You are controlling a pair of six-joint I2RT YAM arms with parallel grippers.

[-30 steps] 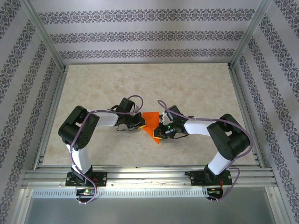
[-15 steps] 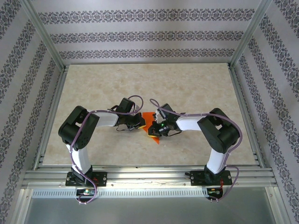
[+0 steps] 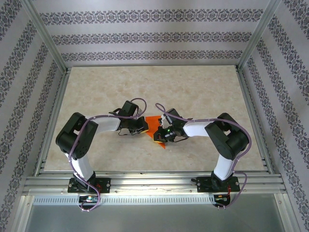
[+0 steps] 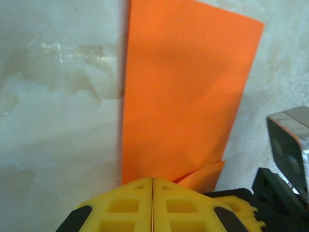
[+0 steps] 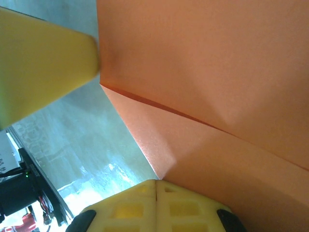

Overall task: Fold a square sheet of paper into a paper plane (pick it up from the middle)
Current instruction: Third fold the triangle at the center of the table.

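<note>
The orange sheet of paper (image 3: 153, 122) lies partly folded on the marble table between the two arms. In the left wrist view the paper (image 4: 188, 87) is a tall flat panel with a small flap sticking out near its lower right. My left gripper (image 3: 144, 128) is just opening, its yellow tips (image 4: 152, 180) resting on the panel's near edge. My right gripper (image 3: 158, 137) is shut, its tips (image 5: 156, 182) touching a corner of the paper (image 5: 217, 72), which shows a diagonal crease. The left gripper's yellow finger (image 5: 43, 63) touches the paper's edge.
The marble tabletop (image 3: 145, 87) stretches free behind the paper, bounded by aluminium rails (image 3: 154, 179) and patterned walls. The right arm's dark wrist housing (image 4: 289, 145) sits close beside the left gripper. Both arm bases stand at the near edge.
The right arm swung left, sliding its shut gripper across the paper toward the left gripper. The left arm's elbow shifted slightly outward; its gripper stayed at the paper's left edge.
</note>
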